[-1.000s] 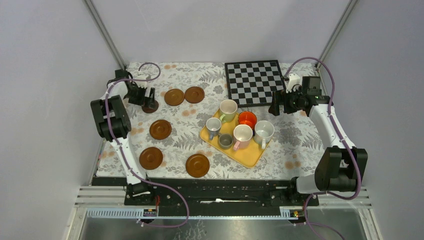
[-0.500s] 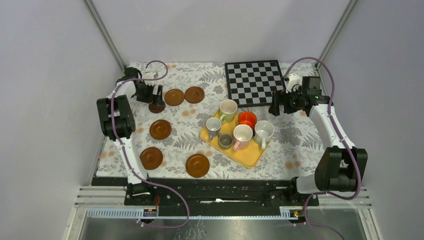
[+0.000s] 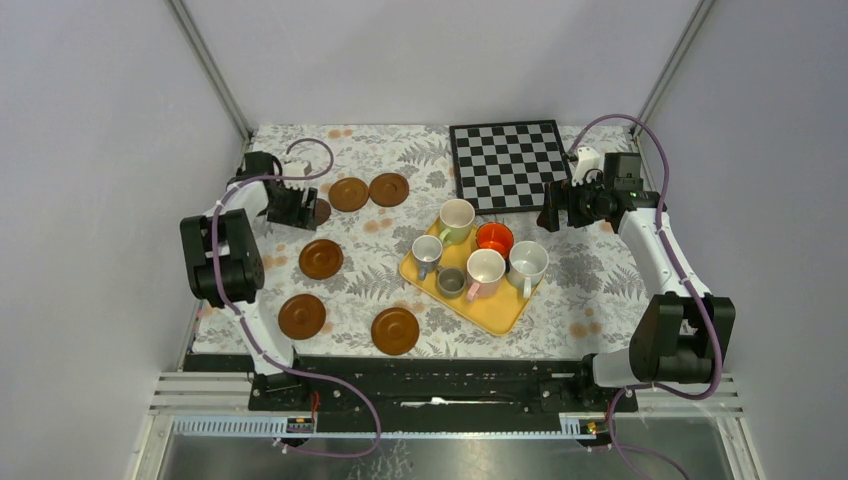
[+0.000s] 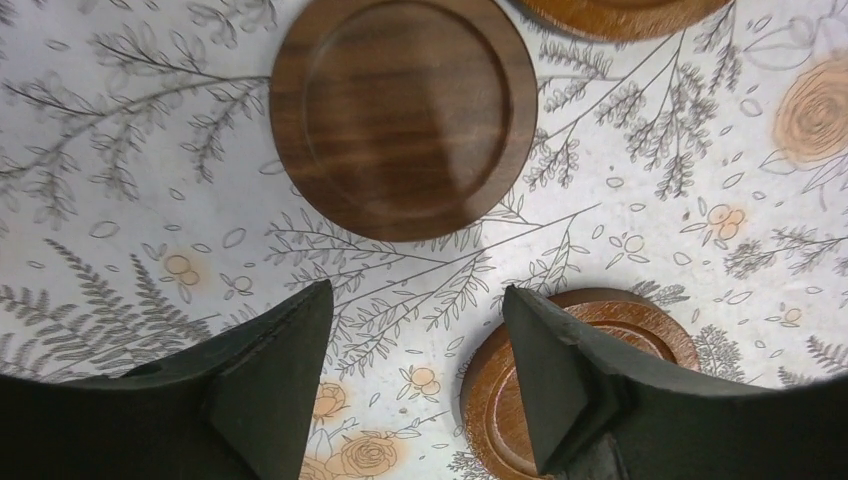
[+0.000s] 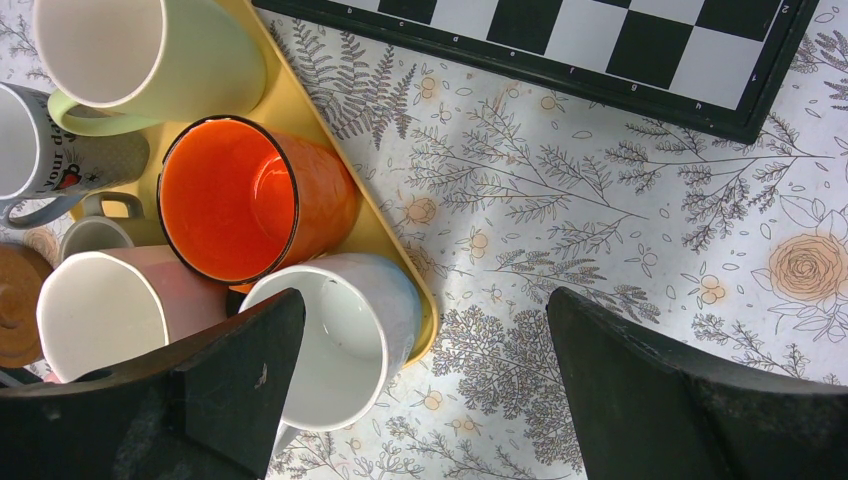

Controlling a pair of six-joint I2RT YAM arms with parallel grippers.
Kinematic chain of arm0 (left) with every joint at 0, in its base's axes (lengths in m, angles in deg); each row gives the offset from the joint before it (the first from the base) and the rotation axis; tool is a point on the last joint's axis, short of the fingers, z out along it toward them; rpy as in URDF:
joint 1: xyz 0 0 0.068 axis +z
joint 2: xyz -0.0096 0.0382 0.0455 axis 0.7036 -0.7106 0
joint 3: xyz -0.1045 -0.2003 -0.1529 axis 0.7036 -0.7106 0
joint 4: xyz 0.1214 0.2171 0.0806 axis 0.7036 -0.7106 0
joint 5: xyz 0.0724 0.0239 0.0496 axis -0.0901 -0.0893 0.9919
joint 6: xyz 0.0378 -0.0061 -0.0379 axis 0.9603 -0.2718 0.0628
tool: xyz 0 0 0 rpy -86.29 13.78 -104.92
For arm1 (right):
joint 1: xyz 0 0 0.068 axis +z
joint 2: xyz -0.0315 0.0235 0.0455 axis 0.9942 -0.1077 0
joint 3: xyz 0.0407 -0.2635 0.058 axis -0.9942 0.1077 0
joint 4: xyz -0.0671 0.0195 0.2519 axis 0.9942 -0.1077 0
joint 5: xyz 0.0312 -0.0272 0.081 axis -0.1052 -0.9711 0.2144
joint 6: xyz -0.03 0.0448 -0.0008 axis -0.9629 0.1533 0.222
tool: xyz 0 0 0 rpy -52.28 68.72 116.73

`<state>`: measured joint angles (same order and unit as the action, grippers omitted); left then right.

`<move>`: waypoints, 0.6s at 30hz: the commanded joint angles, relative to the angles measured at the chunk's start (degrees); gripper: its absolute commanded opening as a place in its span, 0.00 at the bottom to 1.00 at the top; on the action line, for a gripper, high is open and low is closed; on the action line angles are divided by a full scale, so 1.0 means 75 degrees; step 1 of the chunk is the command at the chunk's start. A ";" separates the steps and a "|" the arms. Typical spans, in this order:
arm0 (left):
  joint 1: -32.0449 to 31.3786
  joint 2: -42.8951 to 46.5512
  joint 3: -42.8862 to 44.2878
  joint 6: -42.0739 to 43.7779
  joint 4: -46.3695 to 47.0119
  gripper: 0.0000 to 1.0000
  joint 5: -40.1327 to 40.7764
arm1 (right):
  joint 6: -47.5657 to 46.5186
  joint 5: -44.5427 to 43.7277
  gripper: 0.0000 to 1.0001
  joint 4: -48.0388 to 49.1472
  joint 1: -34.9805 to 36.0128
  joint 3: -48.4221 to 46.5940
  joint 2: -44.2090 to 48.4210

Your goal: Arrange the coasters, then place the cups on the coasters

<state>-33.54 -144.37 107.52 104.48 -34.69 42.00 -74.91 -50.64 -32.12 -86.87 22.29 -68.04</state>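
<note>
— Left hand?
— Was spread, nothing between; one coaster lay under a finger at five o'clock, another at twelve.
— Right hand?
— Spread too; cups stood on the tray at nine o'clock.

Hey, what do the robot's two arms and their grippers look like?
The left arm and right arm both have white links between bulky black joints. A purple cable runs along each. The left gripper and right gripper are black, each with two thick, matte, wedge-shaped fingers.
</note>
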 commanded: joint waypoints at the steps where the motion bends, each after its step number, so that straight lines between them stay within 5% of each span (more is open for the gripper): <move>1: -0.0145 0.0116 -0.0271 -0.0226 0.0694 0.67 0.0257 | -0.0073 0.0115 0.98 -0.0069 -0.0027 0.0009 0.0251; 18: -0.0471 -0.0603 -0.0171 -0.0783 0.1434 0.52 0.0636 | -0.0070 0.0051 0.98 -0.0049 -0.0027 0.0020 0.0224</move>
<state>-36.73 -147.73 105.51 99.98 -25.44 46.74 -74.91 -50.67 -32.12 -86.87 22.29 -68.02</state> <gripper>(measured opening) 0.520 0.985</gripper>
